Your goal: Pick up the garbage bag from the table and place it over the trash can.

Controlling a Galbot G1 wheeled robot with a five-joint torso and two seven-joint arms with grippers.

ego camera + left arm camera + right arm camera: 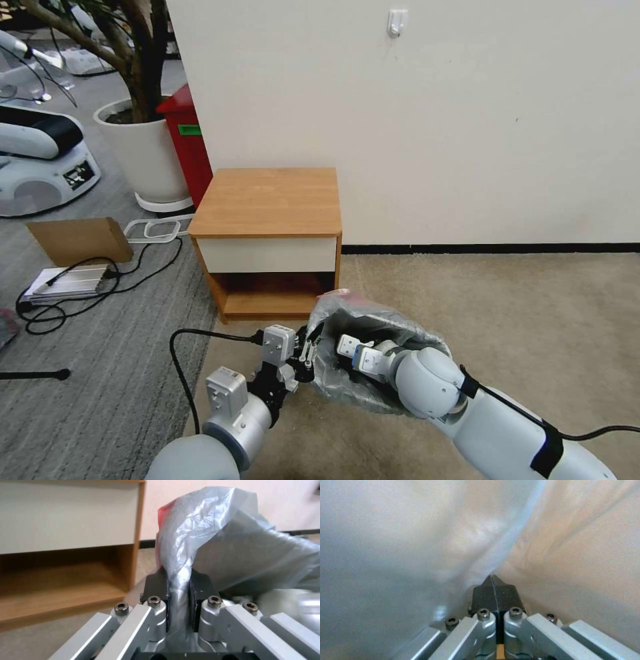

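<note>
The garbage bag [373,347] hangs off the floor just in front of the table [270,200], feather-light and floppy, its slick film bunched in the clamped left gripper [179,586] while the right gripper [493,590], jaws pressed together, sits inside it.
</note>
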